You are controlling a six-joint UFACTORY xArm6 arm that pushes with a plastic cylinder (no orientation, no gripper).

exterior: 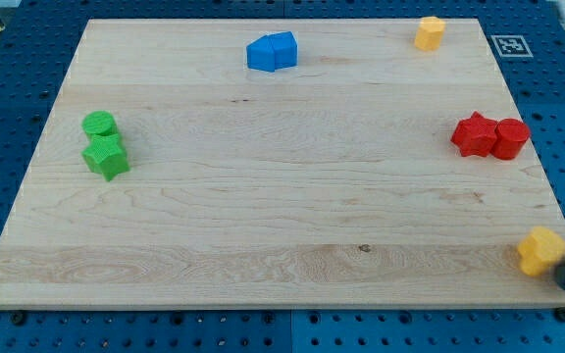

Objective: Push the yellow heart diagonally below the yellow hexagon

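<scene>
At the view's bottom right, my tip (pixel 564 276) pokes in from the edge as a dark, blurry shape. It is one straight rod, so it has no parts that open or close. It is touching the right side of the yellow heart block (pixel 540 250), or is so close that I cannot tell them apart. The heart sits right at the bottom right corner of the light wooden board (pixel 282 216), very near its edge. The blur makes its heart shape hard to make out.

Going up the board, two green blocks sit on the view's left. The green star-shaped block (pixel 106 156) is lower, and the round green block (pixel 98 125) sits just above it. The two are touching.

On the view's right, about the same way up, are two red blocks side by side and touching. The red star-like block (pixel 475 134) is on the left and the round red block (pixel 509 138) is on the right. They are well above the yellow heart.

Near the top, close to the middle, are two blue blocks (pixel 272 52) pressed together. I cannot tell their shapes for sure.

At the top right corner stands the yellow hexagon block (pixel 430 32). It is well apart from the yellow heart, above it and to the left in the view.

The board lies on a blue table with holes (pixel 8 88). A small black and white marker square (pixel 508 44) sits by the top right corner.
</scene>
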